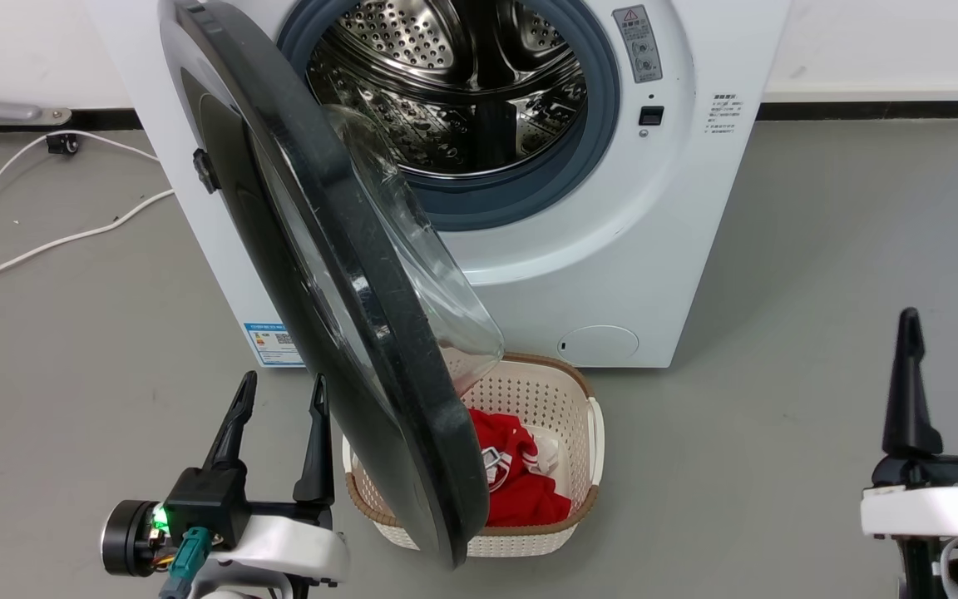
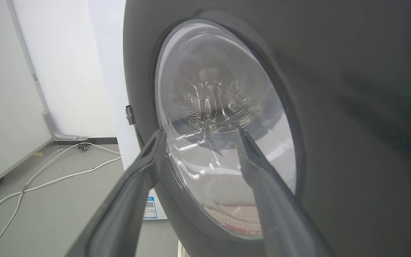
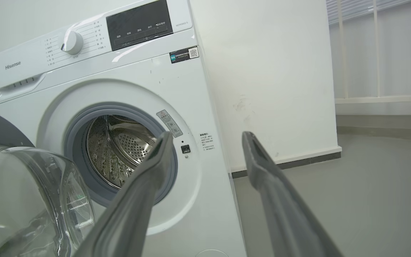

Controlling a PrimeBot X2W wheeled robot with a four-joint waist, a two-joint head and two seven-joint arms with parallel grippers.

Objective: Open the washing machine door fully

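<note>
Head view: the large round glossy black washing machine door with its bulging clear glass bowl [image 1: 346, 274] stands swung out from the big white front-loading washing machine [image 1: 595, 249], edge-on down the frame's centre-left, over a cream perforated laundry basket [image 1: 545, 383] holding a red garment [image 1: 520, 482]. I'd judge it roughly halfway: unlatched and the steel drum exposed, but not yet folded back to the left. The left end effector [image 1: 283, 391], lower left, sits just beside the door's outer face, its 2 fingers spread and holding nothing. The right end effector [image 1: 943, 333], lower right, is equally spread and empty, well apart from the door.

Left wrist view: this adds the door's outer face close up, the drum seen through the glass.

Right wrist view: here alone the machine's control panel with its white dial [image 3: 71, 42] appears, upper left, with the glass bowl's inner side at lower left.
</note>
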